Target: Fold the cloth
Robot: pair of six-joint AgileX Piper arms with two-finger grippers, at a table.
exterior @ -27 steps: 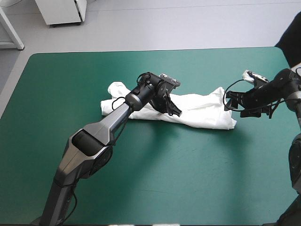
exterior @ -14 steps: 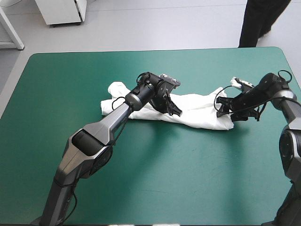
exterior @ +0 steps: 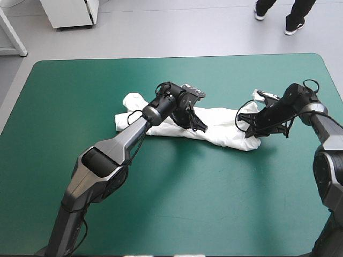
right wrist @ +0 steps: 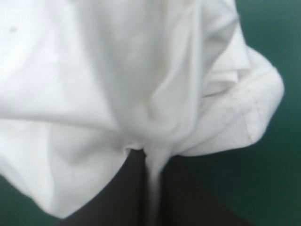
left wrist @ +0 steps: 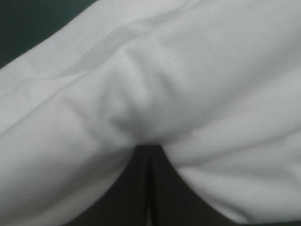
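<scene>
The white T-shirt (exterior: 220,126) lies as a long folded band across the middle of the teal-green table (exterior: 80,96). My left gripper (exterior: 197,125) presses down near the band's middle, shut on the T-shirt (left wrist: 155,94), whose cloth puckers at the tips of the left gripper (left wrist: 149,149). My right gripper (exterior: 247,124) is at the band's right end, shut on the T-shirt (right wrist: 117,84); a strip of cloth runs down between the black fingers (right wrist: 124,188) of the right gripper (right wrist: 151,165). The right end is bunched and pushed toward the middle.
Teal-green cover lies bare on all sides of the shirt, widest toward the near edge (exterior: 203,214). The shirt's left end forms a rolled lump (exterior: 131,101) beyond my left arm.
My right gripper moved left onto the shirt's right end and shut on it, bunching that end toward the middle. The left gripper has stayed in place.
</scene>
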